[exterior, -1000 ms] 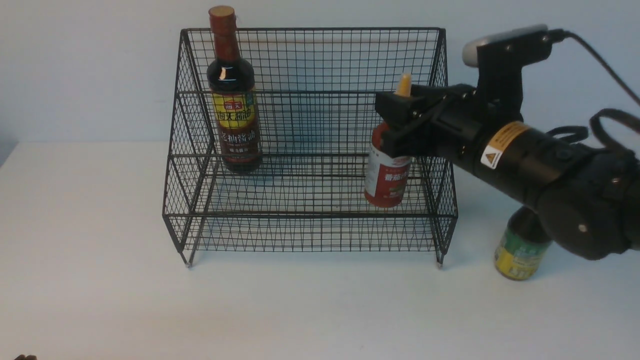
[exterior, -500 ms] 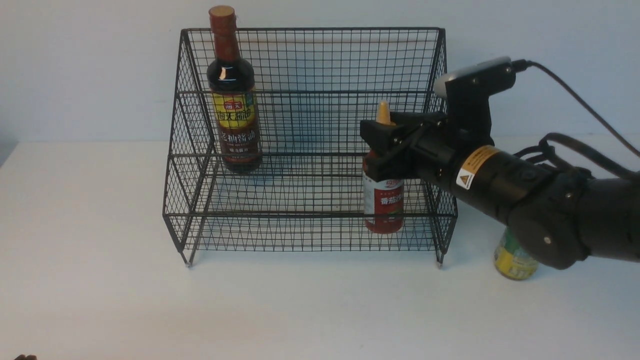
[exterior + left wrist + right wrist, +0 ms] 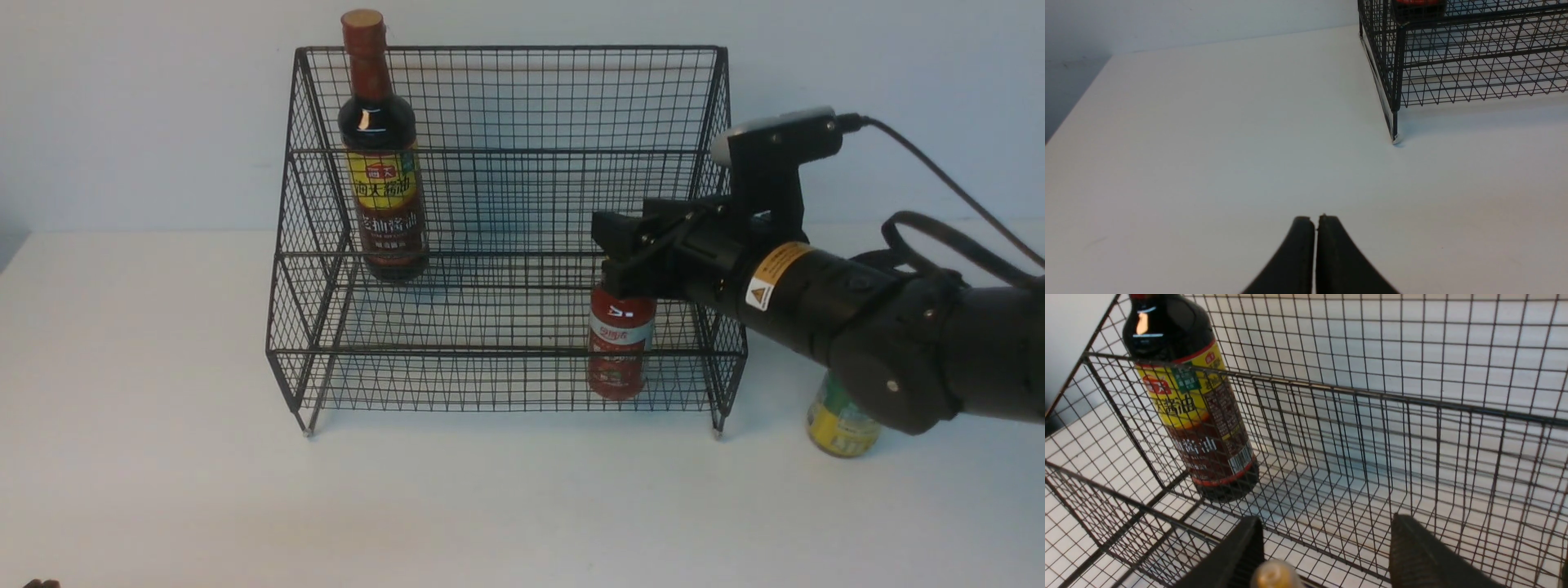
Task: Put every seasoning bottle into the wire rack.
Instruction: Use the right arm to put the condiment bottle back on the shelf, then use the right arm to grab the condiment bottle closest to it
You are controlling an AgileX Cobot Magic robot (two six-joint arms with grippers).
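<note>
- Wire rack (image 3: 457, 352) (image 3: 1453, 73) (image 3: 1412, 404), black mesh, two tiers: stands mid-scene on the white table (image 3: 163, 408), with its tall back toward 12 o'clock.
- Soy-sauce bottle (image 3: 382, 188) (image 3: 1196, 416), tall and dark, red neck, yellow label: upright on the upper tier, at 10 o'clock from the rack's centre, beside the left wall.
- Red bottle (image 3: 619, 351), white label: upright on the lower front tier, at 4 o'clock from the rack's centre. In the front view the gripper hides its top.
- Right gripper (image 3: 618, 245) (image 3: 1326, 518): over the red bottle's neck, fingers (image 3: 1412, 551) spread wide and grip released. The orange nozzle cap (image 3: 1275, 576) is just beside one finger and apart from the other.
- Dark bottle (image 3: 841, 425), green-yellow label: on the table outside the rack, at 4 o'clock past the right foot, its upper part hidden behind the right arm.
- Left gripper (image 3: 1314, 220): fingers pressed together with nothing between them, over bare table.
</note>
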